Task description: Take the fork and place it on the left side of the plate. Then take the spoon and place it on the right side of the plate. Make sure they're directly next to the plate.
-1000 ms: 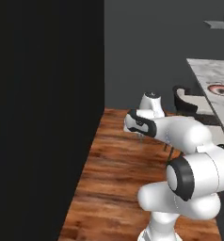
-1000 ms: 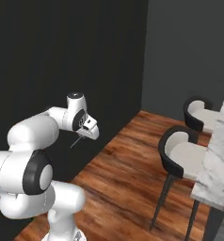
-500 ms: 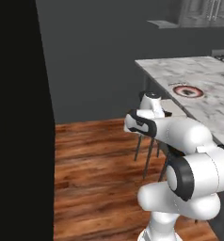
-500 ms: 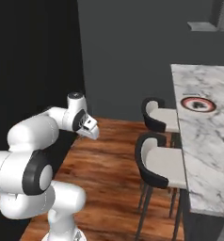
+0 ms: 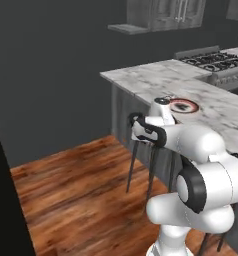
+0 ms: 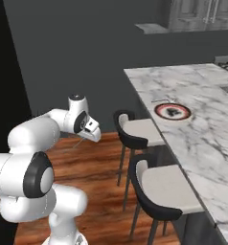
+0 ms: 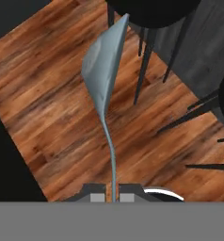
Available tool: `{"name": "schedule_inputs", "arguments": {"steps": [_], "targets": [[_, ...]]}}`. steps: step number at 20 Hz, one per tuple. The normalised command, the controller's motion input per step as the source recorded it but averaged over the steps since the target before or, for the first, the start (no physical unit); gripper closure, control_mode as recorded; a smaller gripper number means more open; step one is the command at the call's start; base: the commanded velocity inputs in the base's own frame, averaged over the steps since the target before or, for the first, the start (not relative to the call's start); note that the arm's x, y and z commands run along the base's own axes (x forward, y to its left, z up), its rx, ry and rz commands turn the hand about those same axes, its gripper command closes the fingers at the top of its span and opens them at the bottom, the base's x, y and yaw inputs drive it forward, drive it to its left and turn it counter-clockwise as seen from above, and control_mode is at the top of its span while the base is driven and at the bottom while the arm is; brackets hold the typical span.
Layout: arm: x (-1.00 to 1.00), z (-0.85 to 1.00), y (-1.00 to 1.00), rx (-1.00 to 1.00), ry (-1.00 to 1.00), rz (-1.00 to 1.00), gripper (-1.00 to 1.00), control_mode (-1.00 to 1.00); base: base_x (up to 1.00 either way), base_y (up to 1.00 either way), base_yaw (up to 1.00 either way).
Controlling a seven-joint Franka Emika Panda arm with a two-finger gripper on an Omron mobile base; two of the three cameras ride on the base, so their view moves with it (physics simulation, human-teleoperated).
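We see two black-shelled bar stools with pale seats (image 6: 140, 131) tucked against a white marble counter (image 6: 202, 139), standing between the robot and the counter above a brown wooden plank floor (image 5: 76, 195). On the counter sits the round plate with red-orange rim and dark centre (image 6: 172, 111); a thin utensil lies just beyond it, too small to identify. Our gripper (image 7: 112, 196) is clamped on a slim blue-grey metal utensil (image 7: 104, 80), its stem pinched between the fingertips (image 7: 97, 197), its broad, pointed head hanging over the floor beside the stool legs.
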Motion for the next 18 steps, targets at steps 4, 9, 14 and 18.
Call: {"name": "schedule_inputs", "arguments": {"steps": [4,9,14,18], "targets": [[0.0,0.0,0.0,0.0,0.0,0.0,1.0,1.0,0.72,0.67,-0.62],[0.0,0.0,0.0,0.0,0.0,0.0,1.0,1.0,0.65,0.64,-0.65],[0.0,0.0,0.0,0.0,0.0,0.0,1.0,1.0,0.53,0.6,-0.69],[0.0,0.0,0.0,0.0,0.0,0.0,1.0,1.0,0.26,0.67,-0.66]]}}
